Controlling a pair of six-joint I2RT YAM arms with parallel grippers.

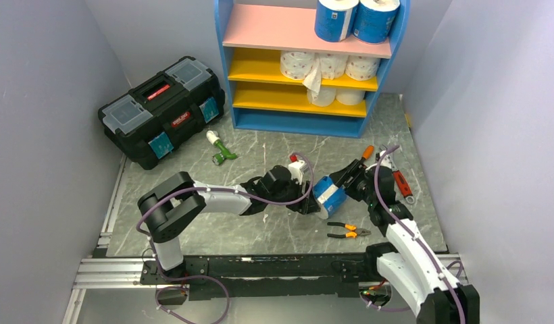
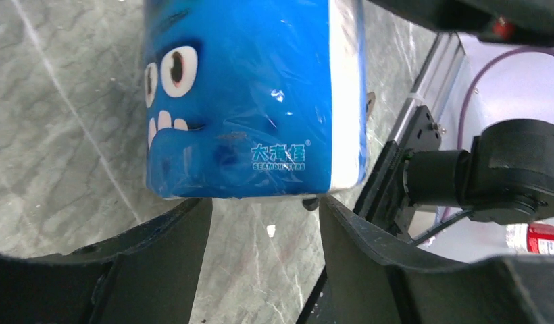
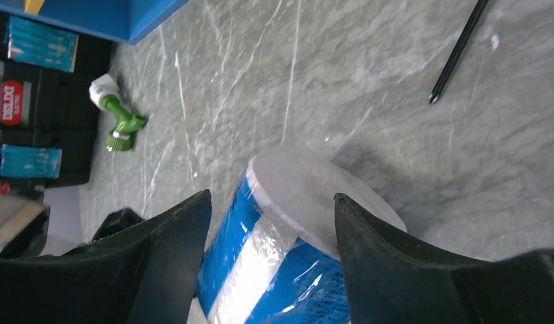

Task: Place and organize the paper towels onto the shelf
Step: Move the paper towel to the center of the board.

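Observation:
A blue-wrapped paper towel roll (image 1: pixel 328 196) sits tilted low over the middle of the grey mat, between both grippers. My right gripper (image 1: pixel 343 183) reaches it from the right. In the right wrist view its fingers (image 3: pixel 271 196) straddle the roll (image 3: pixel 294 229) and press its sides. My left gripper (image 1: pixel 307 200) is part shut on the roll's left. In the left wrist view its fingertips (image 2: pixel 264 209) stand just short of the roll (image 2: pixel 254 94). The shelf (image 1: pixel 274 27) stands at the back, with two blue rolls (image 1: pixel 355 19) on the pink board, three dotted rolls (image 1: pixel 328 65) on the upper yellow board and white rolls (image 1: pixel 335 96) below.
A black toolbox (image 1: pixel 163 108) stands at the back left. A green and white nozzle (image 1: pixel 220 150) lies in front of it. Orange-handled pliers (image 1: pixel 347 231) lie near the front right, and red-handled tools (image 1: pixel 401 182) lie by the right arm. Grey walls close both sides.

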